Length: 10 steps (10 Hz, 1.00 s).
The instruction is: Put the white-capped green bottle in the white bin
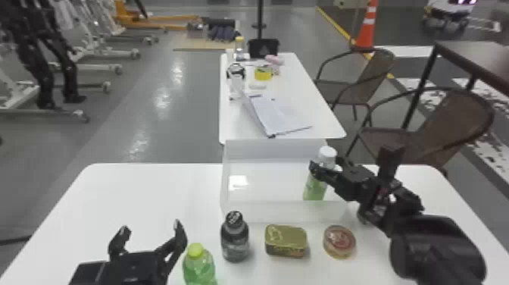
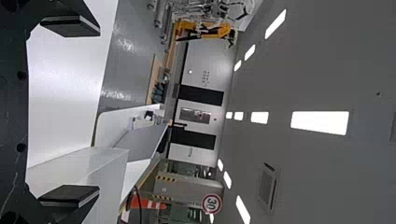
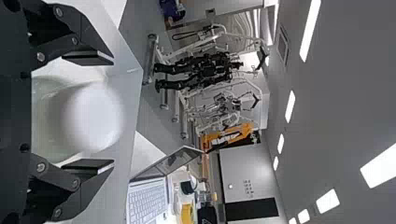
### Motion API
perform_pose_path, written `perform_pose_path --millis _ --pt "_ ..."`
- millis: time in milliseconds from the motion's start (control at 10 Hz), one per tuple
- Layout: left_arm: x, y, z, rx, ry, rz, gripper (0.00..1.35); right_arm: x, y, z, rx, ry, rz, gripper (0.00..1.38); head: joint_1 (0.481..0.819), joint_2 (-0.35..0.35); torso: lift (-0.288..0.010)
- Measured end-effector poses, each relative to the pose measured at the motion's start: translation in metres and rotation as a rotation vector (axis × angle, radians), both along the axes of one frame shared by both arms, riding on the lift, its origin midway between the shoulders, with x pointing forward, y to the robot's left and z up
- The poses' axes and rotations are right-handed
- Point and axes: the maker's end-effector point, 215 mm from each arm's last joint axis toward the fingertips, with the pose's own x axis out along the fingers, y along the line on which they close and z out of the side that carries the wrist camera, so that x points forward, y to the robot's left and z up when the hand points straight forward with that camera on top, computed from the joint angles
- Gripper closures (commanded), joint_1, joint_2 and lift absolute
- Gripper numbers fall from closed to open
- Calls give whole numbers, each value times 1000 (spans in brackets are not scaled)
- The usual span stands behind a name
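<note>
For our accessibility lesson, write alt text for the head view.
The right claw is letting go of a white-capped green bottle inside a white bin. Nearer: a lime-capped bottle, dark bottle, oblong tin and round tin; the open left claw is at left.

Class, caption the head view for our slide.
Right pincer around the white-capped green bottle at the white bin, a gold tin in front.

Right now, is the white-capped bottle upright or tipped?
The bottle is roughly upright: its white cap is on top, the green part below. Whether its base touches the bin, I can't tell.
</note>
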Motion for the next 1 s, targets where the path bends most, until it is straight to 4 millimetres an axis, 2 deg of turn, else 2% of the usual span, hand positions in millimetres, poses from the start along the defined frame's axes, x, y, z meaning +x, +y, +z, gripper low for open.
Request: perform_pose_path --millis 400,700,900,1000 --pt "0 0 0 -2 -2 0 111 0 -1 2 -2 -6 -2 208 549 0 -100" --pt "0 -1 3 2 -11 -1 111 -8 -6 4 3 -14 -41 206 549 0 -100" --pt "0 -3 8 10 -21 -1 111 -31 -24 10 1 -23 -140 206 549 0 -100" --pt "-1 -2 7 12 -20 4 113 -48 -37 23 -18 -53 -200 206 549 0 -100"
